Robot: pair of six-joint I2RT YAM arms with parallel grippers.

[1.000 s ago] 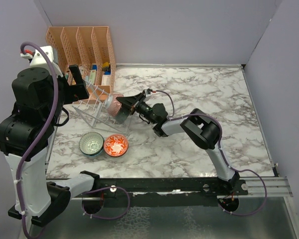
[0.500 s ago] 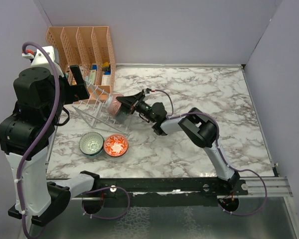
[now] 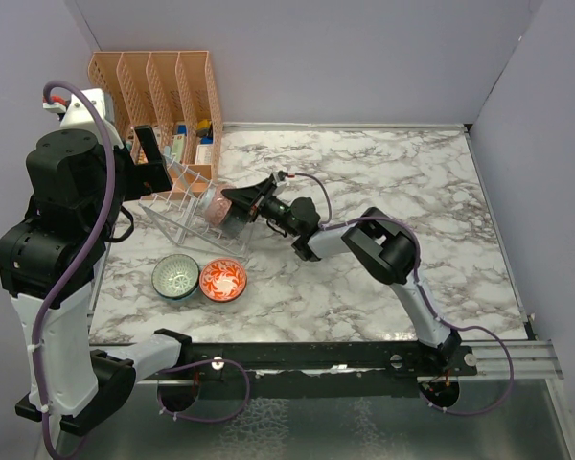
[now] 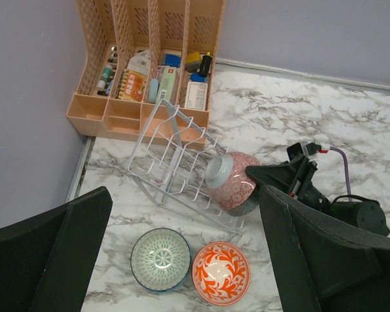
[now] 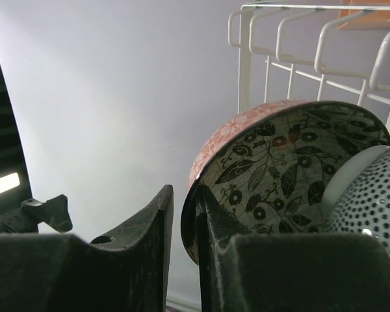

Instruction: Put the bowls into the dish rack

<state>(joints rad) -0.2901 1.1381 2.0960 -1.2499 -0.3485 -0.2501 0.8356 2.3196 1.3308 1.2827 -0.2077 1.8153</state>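
Note:
The reddish-brown bowl [image 3: 218,204] lies on its side on the near right end of the white dish rack [image 3: 177,216], foot toward the rack. It also shows in the left wrist view [image 4: 234,185] and the right wrist view [image 5: 279,162]. My right gripper [image 3: 238,199] straddles its rim. In the right wrist view [image 5: 182,195] one finger is inside the bowl, and a thin gap shows between the outer finger and the rim. The teal-green bowl [image 3: 175,277] and the orange-red bowl [image 3: 222,280] sit side by side on the table in front of the rack. My left gripper [image 3: 149,161] hangs high above the rack, wide open and empty.
The orange slotted file organizer [image 3: 158,91] stands against the back left wall, just behind the rack, holding small items. Purple walls close the left, back and right sides. The right arm stretches low across the marble table [image 3: 412,182] toward the rack.
The right gripper and the reddish-brown bowl have shifted slightly left, further onto the rack. The left arm moved very slightly. The two bowls on the table have not moved.

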